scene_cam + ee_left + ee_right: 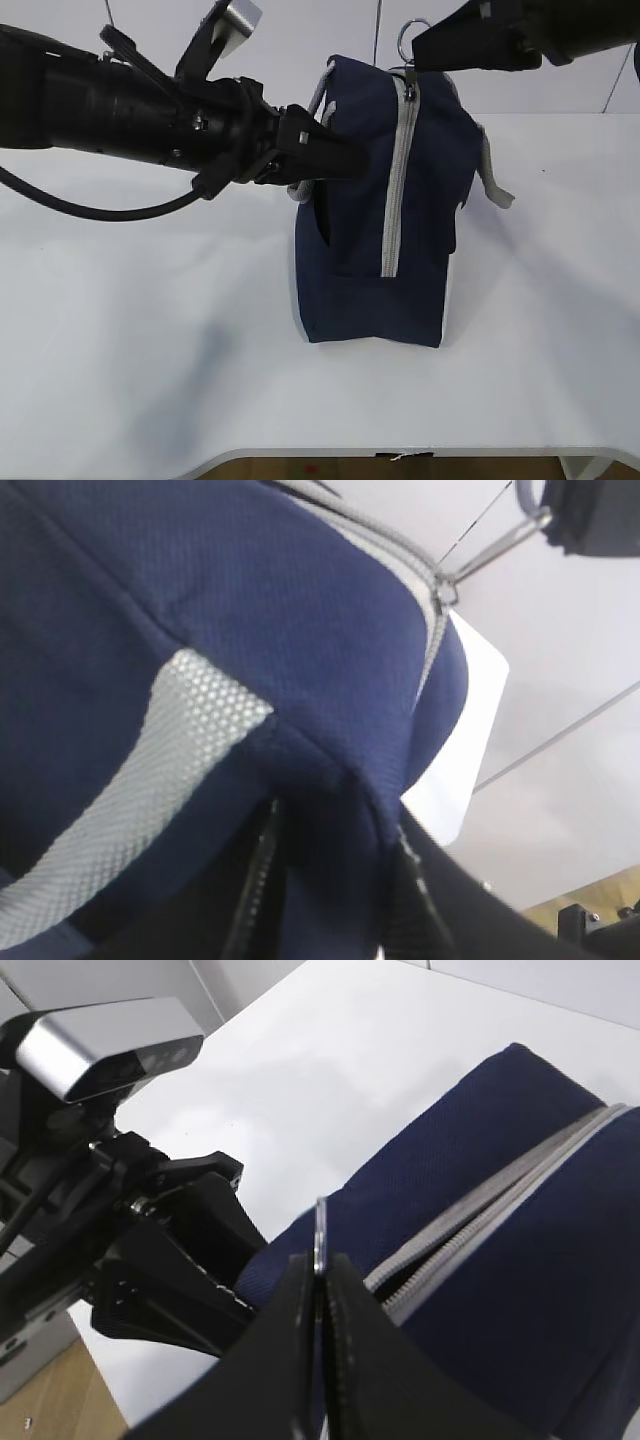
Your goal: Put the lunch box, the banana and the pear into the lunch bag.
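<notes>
The navy lunch bag [400, 280] stands upright on the white table, its grey zipper [395, 180] running down the near face. My left gripper [350, 160] reaches in from the left and pinches a fold of the bag's upper left fabric [335, 820]; navy cloth fills the space between its jaws. Above the bag, my right gripper [418, 52] is shut on the metal ring pull [320, 1225] at the zipper's top end. In the right wrist view a short dark gap shows between the zipper tracks [430, 1270]. The lunch box, banana and pear are out of view.
A grey webbing handle [495, 185] hangs off the bag's right side, and another crosses the left wrist view [150, 770]. The white table [150, 350] spreads round the bag, with its front edge [320, 452] close below. The left arm's camera [110, 1045] sits just above the left gripper.
</notes>
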`<state>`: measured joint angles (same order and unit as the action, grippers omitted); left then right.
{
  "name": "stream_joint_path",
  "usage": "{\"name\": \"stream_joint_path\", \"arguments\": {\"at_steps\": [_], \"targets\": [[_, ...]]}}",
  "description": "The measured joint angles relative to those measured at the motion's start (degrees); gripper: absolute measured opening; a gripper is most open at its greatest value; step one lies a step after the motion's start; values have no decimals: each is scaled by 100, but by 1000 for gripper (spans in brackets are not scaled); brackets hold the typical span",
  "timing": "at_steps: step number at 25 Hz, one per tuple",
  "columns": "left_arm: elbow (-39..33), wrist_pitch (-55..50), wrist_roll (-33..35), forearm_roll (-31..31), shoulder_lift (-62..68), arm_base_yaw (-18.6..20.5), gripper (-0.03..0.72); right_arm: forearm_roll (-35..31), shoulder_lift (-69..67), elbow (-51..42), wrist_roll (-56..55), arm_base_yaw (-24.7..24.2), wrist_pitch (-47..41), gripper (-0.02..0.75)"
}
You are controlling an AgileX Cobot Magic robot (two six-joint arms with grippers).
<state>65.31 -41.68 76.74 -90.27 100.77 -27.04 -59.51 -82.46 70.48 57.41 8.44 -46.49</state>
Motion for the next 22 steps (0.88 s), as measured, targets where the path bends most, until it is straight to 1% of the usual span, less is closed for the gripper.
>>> {"name": "stream_joint_path", "arguments": {"at_steps": [4, 9, 15, 22], "targets": [[0, 13, 12, -11, 0, -10, 202, -220, -119, 0, 0, 0, 0, 6], [0, 13, 22, -167, 0, -10, 201, -329, -218, 0, 0, 0, 0, 6], [-10, 25, 22, -223, 0, -10, 195, -617, -399, 0, -21, 0, 95, 6], [-10, 15, 22, -212, 0, -10, 149, -869, -589, 52, -21, 0, 297, 6]]}}
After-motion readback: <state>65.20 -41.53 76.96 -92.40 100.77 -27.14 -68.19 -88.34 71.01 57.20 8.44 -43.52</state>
